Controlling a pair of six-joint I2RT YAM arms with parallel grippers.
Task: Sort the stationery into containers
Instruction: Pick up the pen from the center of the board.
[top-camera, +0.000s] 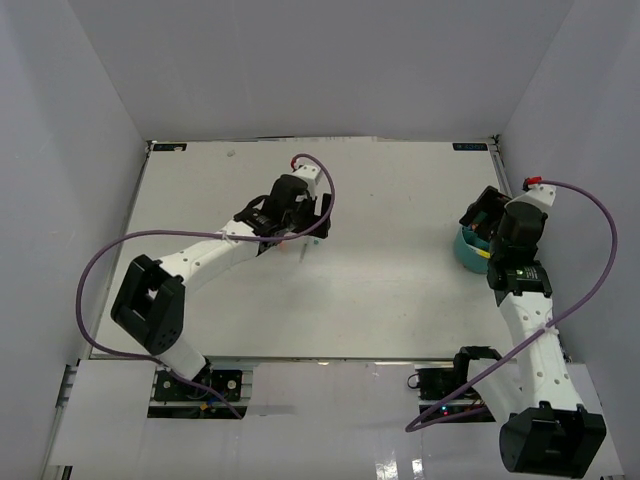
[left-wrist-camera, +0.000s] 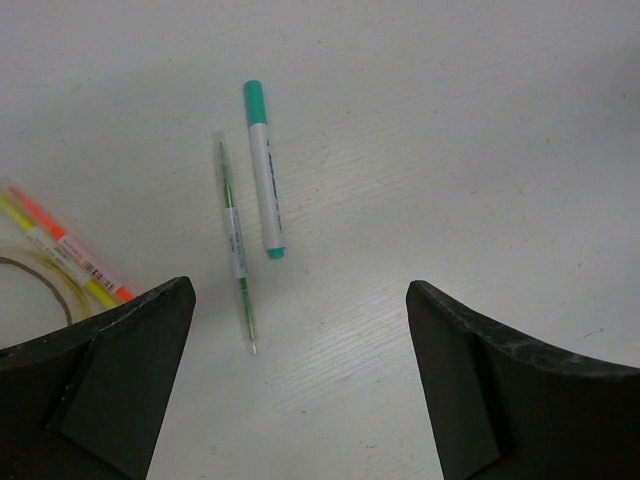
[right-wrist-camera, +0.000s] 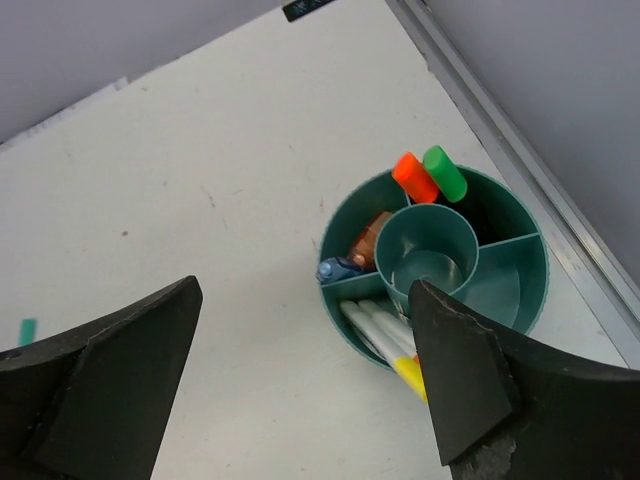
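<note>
Some markers (right-wrist-camera: 415, 178) are sitting in the teal cup (right-wrist-camera: 505, 290) — pen (left-wrist-camera: 234, 235), green marker (left-wrist-camera: 265, 180), highlighters (left-wrist-camera: 75, 255) and roll of tape are waiting, both jaws gaping empty.

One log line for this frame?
left jaws open, marker and pen ahead | right jaws open above cup | cup partly filled | nothing held

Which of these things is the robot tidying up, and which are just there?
For the job: teal cup, green-capped marker, thin green pen, orange pen, yellow pen, roll of tape.
Just there: purple cables, black corner labels.
</note>
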